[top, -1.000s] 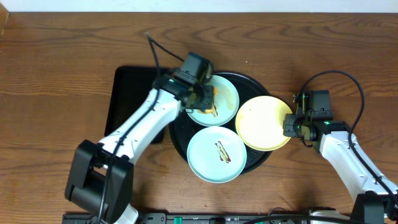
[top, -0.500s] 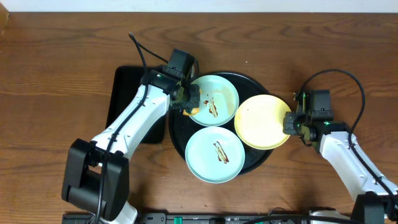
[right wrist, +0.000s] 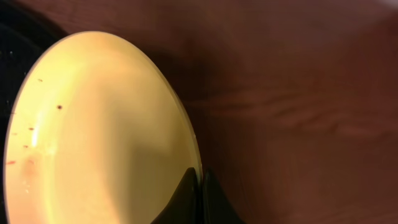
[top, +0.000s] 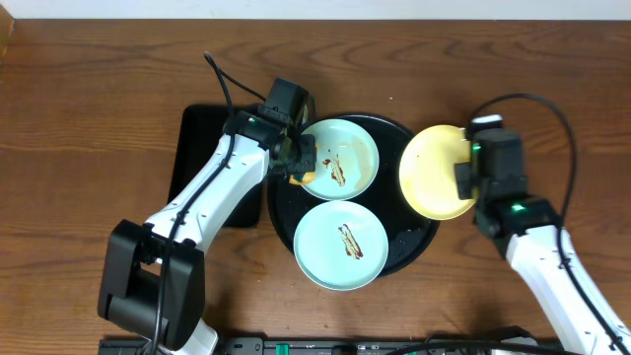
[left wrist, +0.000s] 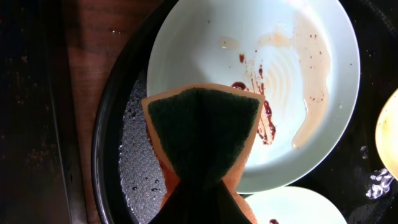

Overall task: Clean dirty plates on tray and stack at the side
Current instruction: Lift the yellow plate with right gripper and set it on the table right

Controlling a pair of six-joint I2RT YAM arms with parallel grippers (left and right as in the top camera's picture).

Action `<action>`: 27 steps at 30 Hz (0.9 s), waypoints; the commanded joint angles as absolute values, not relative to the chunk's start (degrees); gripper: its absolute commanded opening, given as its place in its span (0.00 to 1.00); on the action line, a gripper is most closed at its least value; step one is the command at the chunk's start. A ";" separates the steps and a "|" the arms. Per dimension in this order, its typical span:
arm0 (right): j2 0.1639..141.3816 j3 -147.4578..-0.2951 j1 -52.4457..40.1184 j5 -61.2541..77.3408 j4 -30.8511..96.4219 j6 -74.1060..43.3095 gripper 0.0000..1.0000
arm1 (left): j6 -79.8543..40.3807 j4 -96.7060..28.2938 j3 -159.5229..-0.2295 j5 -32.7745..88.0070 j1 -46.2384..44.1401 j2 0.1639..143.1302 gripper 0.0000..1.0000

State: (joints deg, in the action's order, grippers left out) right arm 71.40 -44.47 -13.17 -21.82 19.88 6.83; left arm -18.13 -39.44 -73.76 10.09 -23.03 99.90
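Note:
The round black tray [top: 280,211] holds two mint plates. The far plate [top: 350,158] has a brown smear, also seen in the left wrist view [left wrist: 298,81]. The near plate [top: 341,247] bears a small sauce streak. My left gripper [top: 299,158] is shut on an orange sponge with a dark green face [left wrist: 202,124], which rests at the far plate's left rim. The yellow plate [top: 432,174] hangs tilted over the tray's right rim. My right gripper [right wrist: 200,177] is shut on the yellow plate's [right wrist: 93,124] edge, which carries a few red specks.
A rectangular black tray [top: 205,148] lies left of the round one, under my left arm. Brown wooden table [top: 89,118] surrounds both trays. The round tray's floor [left wrist: 134,143] is wet with droplets.
My right gripper closed on the yellow plate's edge, then lifted and tilted it up and right off the tray. My left gripper pulled the sponge back to the far plate's left rim.

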 commanded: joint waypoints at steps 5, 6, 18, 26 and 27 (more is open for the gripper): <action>71.05 -45.34 -27.29 -39.66 15.62 19.22 0.01 | -17.63 -39.64 -73.63 9.30 -22.87 99.44 0.08; 71.05 -45.34 -29.19 -40.84 15.44 20.91 0.01 | -17.63 -39.64 -73.63 9.30 -22.87 99.44 0.08; 71.02 -45.34 -34.89 -51.35 9.85 21.91 0.01 | -17.63 -39.68 -73.63 9.30 -22.87 99.44 0.08; 71.02 -45.32 -32.49 -51.66 10.37 13.43 0.01 | -17.63 -39.66 -73.63 9.32 -22.87 99.44 0.08; 71.02 -45.32 -31.11 -51.64 10.66 10.63 0.01 | -17.63 -39.66 -73.63 9.32 -22.87 99.44 0.08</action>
